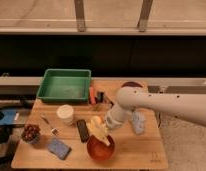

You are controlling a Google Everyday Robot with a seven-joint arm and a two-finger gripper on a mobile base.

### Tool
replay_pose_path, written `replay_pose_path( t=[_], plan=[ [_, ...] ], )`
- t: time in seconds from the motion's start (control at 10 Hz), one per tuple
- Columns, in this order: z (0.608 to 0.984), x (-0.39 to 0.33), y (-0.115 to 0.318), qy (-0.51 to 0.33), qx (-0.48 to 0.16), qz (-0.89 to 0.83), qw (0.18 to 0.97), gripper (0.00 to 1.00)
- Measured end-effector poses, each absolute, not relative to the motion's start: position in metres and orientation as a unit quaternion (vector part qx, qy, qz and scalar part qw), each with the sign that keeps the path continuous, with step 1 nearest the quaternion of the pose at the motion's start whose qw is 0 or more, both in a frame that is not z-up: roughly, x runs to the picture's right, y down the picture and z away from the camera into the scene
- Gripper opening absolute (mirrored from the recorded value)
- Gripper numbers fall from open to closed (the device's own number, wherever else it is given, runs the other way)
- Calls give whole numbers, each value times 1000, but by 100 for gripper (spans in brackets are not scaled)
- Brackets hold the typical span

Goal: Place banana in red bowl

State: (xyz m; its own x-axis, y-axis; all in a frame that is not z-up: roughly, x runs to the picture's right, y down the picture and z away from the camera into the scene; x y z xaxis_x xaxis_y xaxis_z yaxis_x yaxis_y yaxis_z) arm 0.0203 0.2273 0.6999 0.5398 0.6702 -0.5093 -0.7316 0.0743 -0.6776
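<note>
In the single camera view, a wooden counter (141, 150) carries everything, and the red bowl (100, 148) sits near its front edge, about in the middle. The white arm (161, 104) reaches in from the right and bends down toward the bowl, ending in the gripper (102, 126) just above and behind the bowl's rim. Its jaws are closed tight on the banana (98, 131), which hangs pale yellow over the bowl's back edge, its lower end dipping toward the glossy inside. Left of the bowl lie a dark flat remote-like object (82, 130) and a blue sponge (59, 148). Farther left stands a small bowl of dark fruit (30, 133). Behind the bowl to the left stands a white cup (65, 114), and beyond that a green tray (65, 85). Right of the bowl a pale blue object (138, 123) rests beside the arm. A dark maroon bowl (132, 85) peeks out behind the arm, at the far edge.
</note>
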Motion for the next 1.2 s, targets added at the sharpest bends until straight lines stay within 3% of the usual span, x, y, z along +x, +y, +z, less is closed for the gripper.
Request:
replay_pose_path(
  t=[0.2,0.9,1.2],
  plan=[
    [707,22,247,63,-513,457,723,4],
    [706,36,259,71,-537,469,697,72],
    [706,35,257,63,-539,470,696,75]
  ],
)
